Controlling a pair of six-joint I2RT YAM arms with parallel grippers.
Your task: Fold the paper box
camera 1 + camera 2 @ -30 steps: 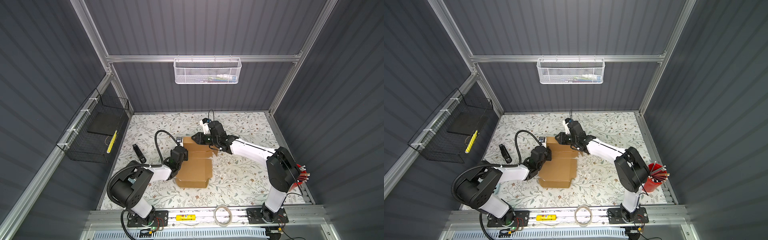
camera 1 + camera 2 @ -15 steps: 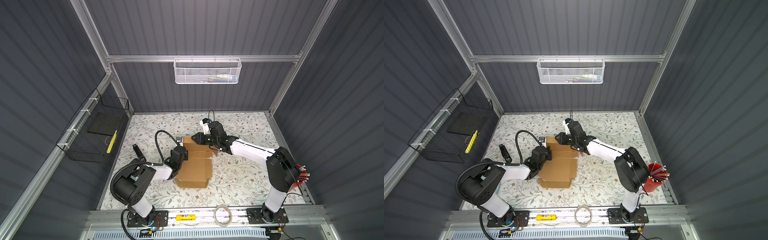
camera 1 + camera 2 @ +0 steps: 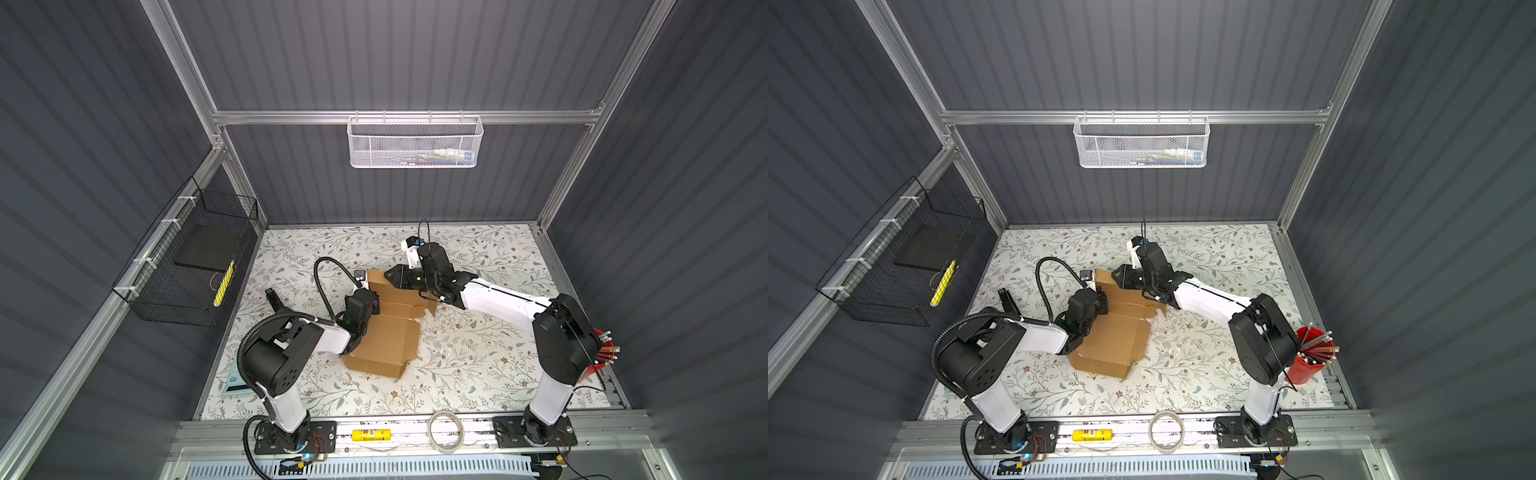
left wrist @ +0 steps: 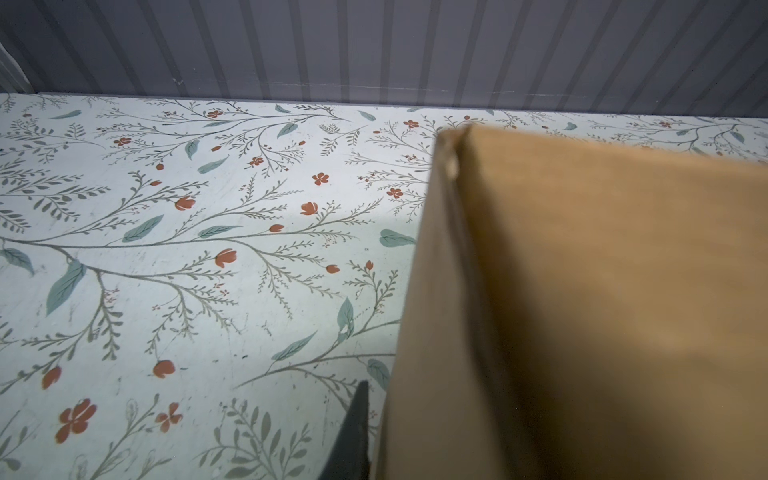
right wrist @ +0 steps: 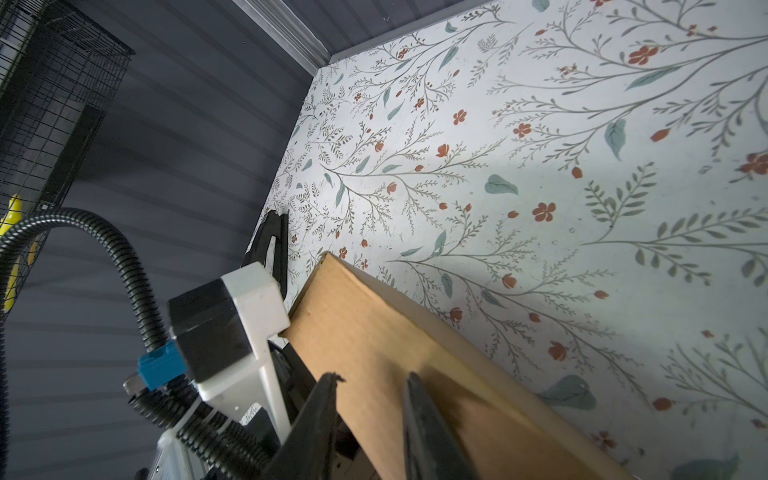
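- Paper box lies at the centre of the floral table. Its 6 o'clock half looks formed into a shallow tray, and a rear panel stands raised at its 12 o'clock edge.
- Step in hand, as judged: erecting and squaring the rear panel and its side flaps before closing.
- Left gripper sits at the box's 10 o'clock corner. In the left wrist view one finger stands just outside a cardboard wall and the other is hidden, so whether it clamps cannot be told.
- Right gripper meets the rear panel from 3 o'clock. Its jaws stand partly apart and lie against the panel face, with no clamp visible.
- Next move probably calls for holding the corner steady while the panel is pushed toward 6 o'clock and its flaps are tucked in.
- White mesh basket, on the wall at 12 o'clock, holds small items that cannot be identified.
- Black wire basket, at 9 o'clock, holds a dark flat slab and a yellow item.
- Red cup, at 4 o'clock, holds pencils.
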